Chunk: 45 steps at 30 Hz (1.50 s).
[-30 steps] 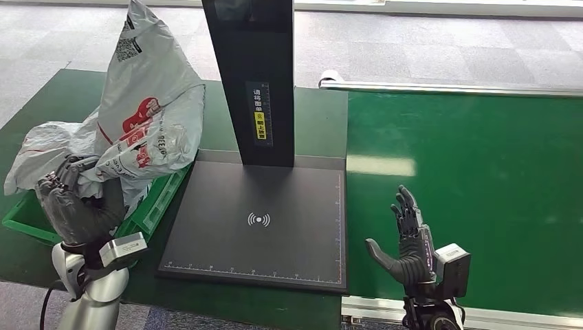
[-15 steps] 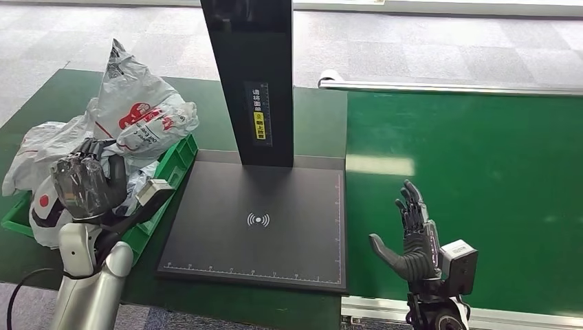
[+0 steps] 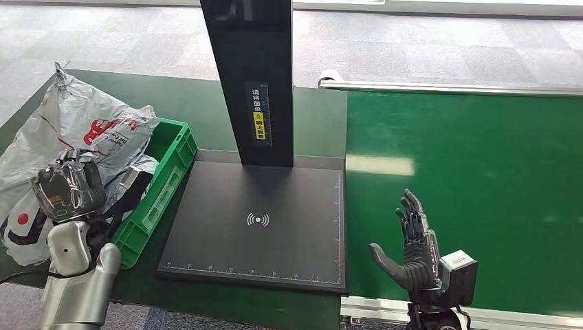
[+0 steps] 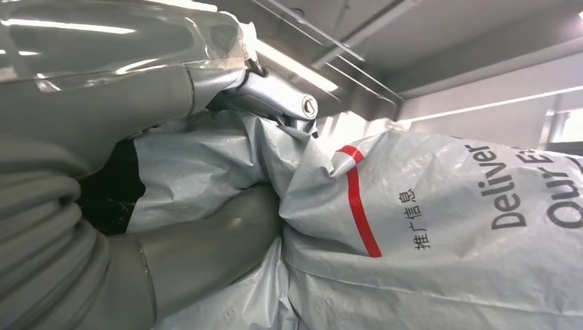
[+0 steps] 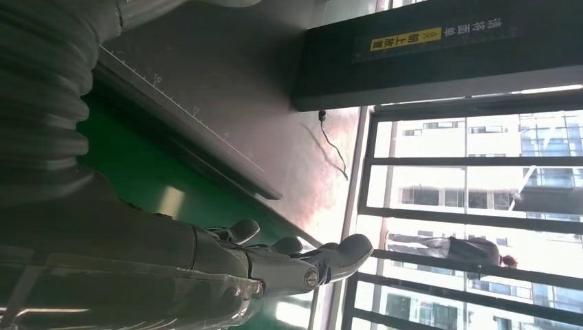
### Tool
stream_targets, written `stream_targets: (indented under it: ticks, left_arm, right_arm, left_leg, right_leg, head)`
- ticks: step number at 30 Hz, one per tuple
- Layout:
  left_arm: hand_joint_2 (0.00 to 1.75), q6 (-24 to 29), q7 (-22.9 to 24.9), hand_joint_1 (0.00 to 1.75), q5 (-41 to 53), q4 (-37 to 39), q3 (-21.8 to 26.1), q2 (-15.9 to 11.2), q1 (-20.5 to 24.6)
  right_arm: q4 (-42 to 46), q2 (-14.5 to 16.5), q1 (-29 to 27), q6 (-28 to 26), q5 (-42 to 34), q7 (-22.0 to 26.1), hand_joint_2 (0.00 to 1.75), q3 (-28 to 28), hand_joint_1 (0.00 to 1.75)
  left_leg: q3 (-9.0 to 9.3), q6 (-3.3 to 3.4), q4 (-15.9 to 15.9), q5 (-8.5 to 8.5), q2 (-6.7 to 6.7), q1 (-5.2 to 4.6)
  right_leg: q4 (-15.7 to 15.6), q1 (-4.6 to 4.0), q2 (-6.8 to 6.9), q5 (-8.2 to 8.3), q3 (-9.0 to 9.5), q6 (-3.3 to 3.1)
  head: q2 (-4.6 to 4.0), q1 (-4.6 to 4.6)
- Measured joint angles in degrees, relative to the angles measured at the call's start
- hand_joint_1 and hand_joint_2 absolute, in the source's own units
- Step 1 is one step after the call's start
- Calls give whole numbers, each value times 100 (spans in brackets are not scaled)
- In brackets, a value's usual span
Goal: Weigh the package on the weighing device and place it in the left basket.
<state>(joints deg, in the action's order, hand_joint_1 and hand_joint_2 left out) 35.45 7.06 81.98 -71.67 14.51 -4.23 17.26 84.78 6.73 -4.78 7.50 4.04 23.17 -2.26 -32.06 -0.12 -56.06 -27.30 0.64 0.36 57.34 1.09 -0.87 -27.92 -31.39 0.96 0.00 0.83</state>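
The package (image 3: 86, 130) is a crumpled grey plastic mailer with red print, lying over the left part of the green basket (image 3: 168, 172) and past its left rim. My left hand (image 3: 69, 189) grips its near side. In the left wrist view the thumb (image 4: 206, 251) and a finger pinch a fold of the package (image 4: 447, 227). The weighing device's black platform (image 3: 261, 220) is bare, and its dark column (image 3: 251, 75) rises behind it. My right hand (image 3: 412, 244) is held upright over the green belt to the right of the platform, fingers apart and holding nothing. The right hand (image 5: 295, 265) also appears in the right wrist view.
More grey-white bag with a red dot (image 3: 20, 227) hangs below my left hand at the table's left edge; I cannot tell if it is a separate package. A green conveyor belt (image 3: 467, 192) with a metal rail (image 3: 447, 88) lies on the right.
My left hand has carried the package left and down, from above the basket to its left side, uncovering the basket's right half. My right hand stayed almost still.
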Motion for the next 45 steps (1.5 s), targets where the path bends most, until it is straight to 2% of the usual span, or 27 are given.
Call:
stream_targets:
  ticks: [4, 8, 17, 20, 23, 27, 32, 40, 45]
  left_arm:
    - [175, 40, -10, 172, -3, 71, 286, -137, -24]
    - [175, 33, -14, 0, -3, 167, 493, -289, -20]
    - [175, -136, -219, 0, -292, 443, 733, -390, -4]
    - [175, -402, -669, 0, -941, 456, 714, -358, -9]
    - [175, -985, -1349, 0, -2075, 402, 553, -227, -60]
    - [175, -1507, -2013, 0, -3547, 218, 81, 56, -223]
    - [175, -2027, -2805, 0, -5250, -110, -790, 284, -457]
    - [175, -2687, -3395, 0, -6159, -806, -1979, 460, -892]
    - [175, -2634, -3651, 0, -6340, -1136, -2513, 562, -1269]
  right_arm:
    - [0, -8, -60, -42, -11, 1, 175, 30, 0]
    - [0, -14, -95, -44, -22, 2, 175, 56, 0]
    - [-2, -32, -99, -44, -61, 2, 175, 137, 0]
    - [-2, -37, -99, -44, -63, 1, 175, 150, 0]
    - [-2, -46, -93, -34, -64, 2, 175, 157, 0]
    - [-16, -56, -41, -29, -81, -4, 175, 172, 0]
    - [-112, -61, 161, -50, -124, -52, 175, 223, 0]
    - [-303, -69, 330, -51, -180, -81, 175, 328, 0]
    - [-513, -70, 385, -44, -227, -83, 175, 477, 0]
  left_leg:
    - [-1, 0, 0, 0, 0, 1]
    - [0, 0, 0, 1, 0, 1]
    - [0, -1, 0, 1, 0, 1]
    - [0, -1, -1, 1, 0, 1]
    - [0, 0, -1, 1, 3, 1]
    - [0, 0, -2, 1, 4, -1]
    - [0, 0, -3, 1, 5, -2]
    - [-1, 0, -2, 0, 4, 0]
    - [-1, 0, -2, -1, 3, 0]
  right_leg:
    - [0, -1, 0, 0, 0, 0]
    - [0, -1, 0, 0, 0, 0]
    - [0, -1, 0, 0, -1, 0]
    - [0, -1, 1, 0, -3, 0]
    - [-1, 0, 2, 0, -1, 0]
    - [-1, 2, 3, 1, 2, 1]
    - [-1, 3, 4, 1, 3, 2]
    - [-1, 1, 2, 2, 2, 1]
    - [-1, 1, 3, 0, 1, 1]
  head:
    - [0, -1]
    - [0, -1]
    - [0, -1]
    - [0, -1]
    - [0, 0]
    - [0, -1]
    - [0, -1]
    - [0, 0]
    - [0, 0]
